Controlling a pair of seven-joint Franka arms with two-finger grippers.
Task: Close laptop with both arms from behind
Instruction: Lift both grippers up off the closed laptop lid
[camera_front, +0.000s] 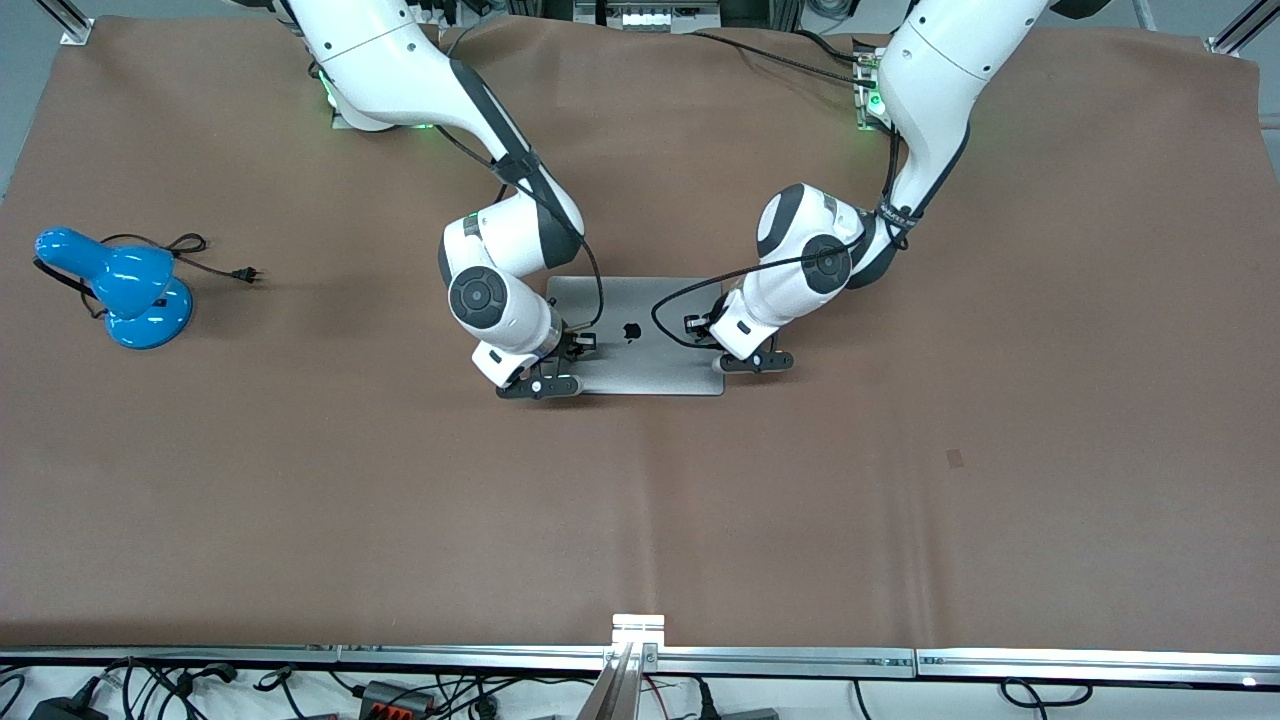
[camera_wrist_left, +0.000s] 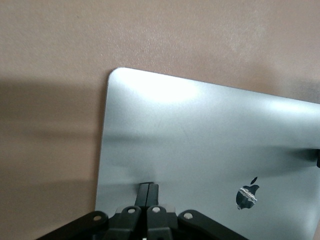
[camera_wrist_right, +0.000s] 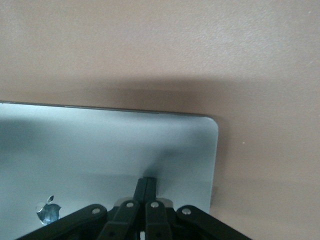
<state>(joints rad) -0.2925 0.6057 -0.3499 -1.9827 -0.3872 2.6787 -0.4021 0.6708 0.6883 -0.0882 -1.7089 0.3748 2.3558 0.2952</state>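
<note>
The laptop (camera_front: 640, 362) lies in the middle of the brown table with its grey lid down flat, so the keyboard and screen are hidden. The black apple logo (camera_front: 631, 331) faces up. My right gripper (camera_front: 540, 385) is shut, its fingertips pressed on the lid near the corner at the right arm's end, as the right wrist view (camera_wrist_right: 146, 181) shows. My left gripper (camera_front: 757, 361) is shut, its fingertips on the lid near the edge at the left arm's end, seen in the left wrist view (camera_wrist_left: 149, 186). The lid fills part of both wrist views (camera_wrist_left: 200, 130) (camera_wrist_right: 100, 145).
A blue desk lamp (camera_front: 120, 285) with a black cord and plug (camera_front: 245, 273) lies toward the right arm's end of the table. A metal rail (camera_front: 640, 655) runs along the table edge nearest the front camera.
</note>
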